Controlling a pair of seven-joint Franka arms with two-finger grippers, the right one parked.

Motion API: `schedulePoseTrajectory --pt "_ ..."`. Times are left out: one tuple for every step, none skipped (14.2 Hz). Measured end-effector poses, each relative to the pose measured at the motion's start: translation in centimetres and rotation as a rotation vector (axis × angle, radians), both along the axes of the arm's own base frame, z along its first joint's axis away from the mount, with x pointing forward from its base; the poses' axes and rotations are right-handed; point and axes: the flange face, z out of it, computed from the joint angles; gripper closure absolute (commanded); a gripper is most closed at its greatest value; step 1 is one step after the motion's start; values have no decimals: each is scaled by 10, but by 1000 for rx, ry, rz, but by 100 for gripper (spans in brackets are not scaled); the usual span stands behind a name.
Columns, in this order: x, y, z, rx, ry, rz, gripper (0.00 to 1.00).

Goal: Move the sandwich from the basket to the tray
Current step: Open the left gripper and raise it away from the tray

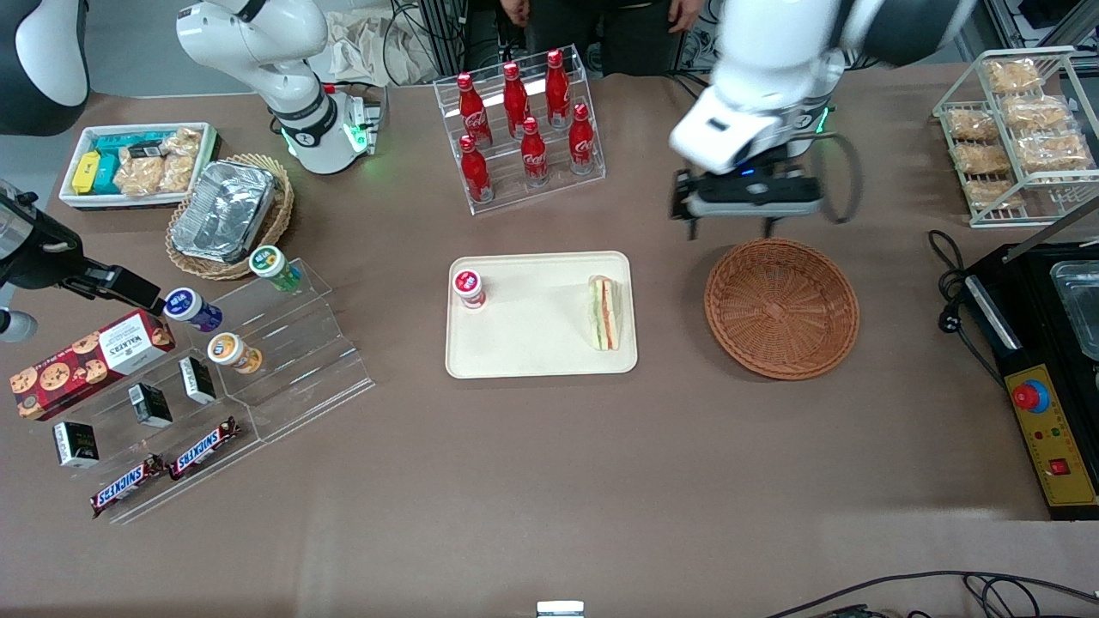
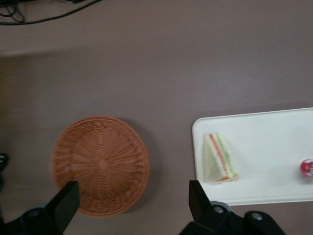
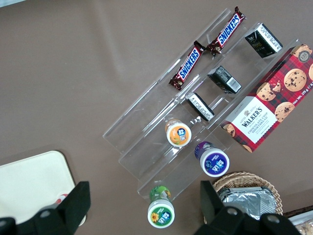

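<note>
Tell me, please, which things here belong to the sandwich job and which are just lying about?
Belonging:
sandwich, lying on the tray
basket, nothing in it
pincer, open, above the table beside the basket

Lying about:
cola bottles
Snickers bars
cookie box

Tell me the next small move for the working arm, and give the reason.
Probably just lift away and park. The sandwich already lies on the tray near the edge toward the basket, which holds nothing. The gripper is open, carries nothing, and hangs above the table just farther from the front camera than the basket, so nothing seems left to move.
</note>
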Motion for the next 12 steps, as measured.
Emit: schedulePoseTrajectory --pt "4 20 10 9 12 -22 0" --pt "5 40 19 22 25 -50 0" --pt "4 61 26 31 44 -68 0" --pt "4 82 33 20 62 -78 0" --pt "4 100 40 1 68 -79 0" --pt "5 115 47 -14 65 -70 0" --pt "5 126 51 -25 60 -59 0" --pt "5 135 54 -39 57 -46 0" --pt "7 144 56 -60 57 -33 0" --pt "8 154 57 -87 60 -18 0" --pt "11 164 58 -109 63 -5 0" --pt "12 173 58 -119 64 -1 0"
